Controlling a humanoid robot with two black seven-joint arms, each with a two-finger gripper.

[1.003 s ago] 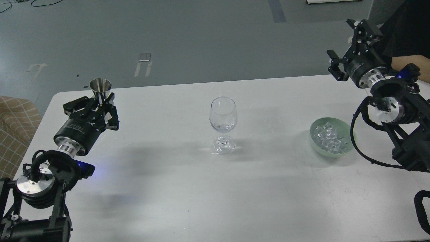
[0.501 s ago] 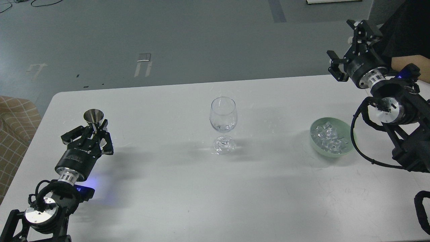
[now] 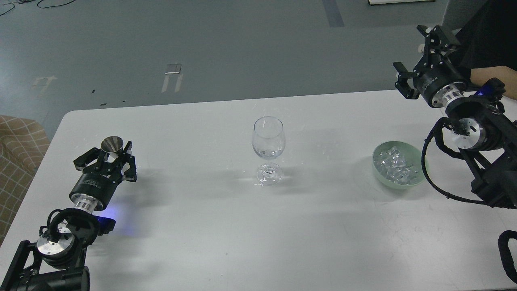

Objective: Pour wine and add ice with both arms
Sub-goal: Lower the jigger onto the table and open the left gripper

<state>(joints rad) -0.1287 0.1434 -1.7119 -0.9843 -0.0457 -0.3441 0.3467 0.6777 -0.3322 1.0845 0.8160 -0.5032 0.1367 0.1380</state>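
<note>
A clear wine glass point(image 3: 268, 141) stands upright at the table's middle, with a little clear content at the bottom of its bowl. The ice point(image 3: 394, 163) lies as several glassy cubes in a pale green bowl point(image 3: 418, 178) at the right. My left gripper point(image 3: 109, 158) is low over the table at the left and shut on a small steel measuring cup point(image 3: 112, 144), which stands mouth up, far left of the glass. My right gripper point(image 3: 420, 54) is open and empty, raised beyond the table's back right edge, above and behind the bowl.
The white table point(image 3: 226, 226) has its back edge just behind the glass. A person in black with a bare forearm point(image 3: 494, 79) is at the far right behind my right arm. A chequered seat point(image 3: 16, 141) stands off the table's left edge.
My left gripper has come down and back toward me with the steel cup, from raised near the back left edge to low over the table. My right gripper has barely moved.
</note>
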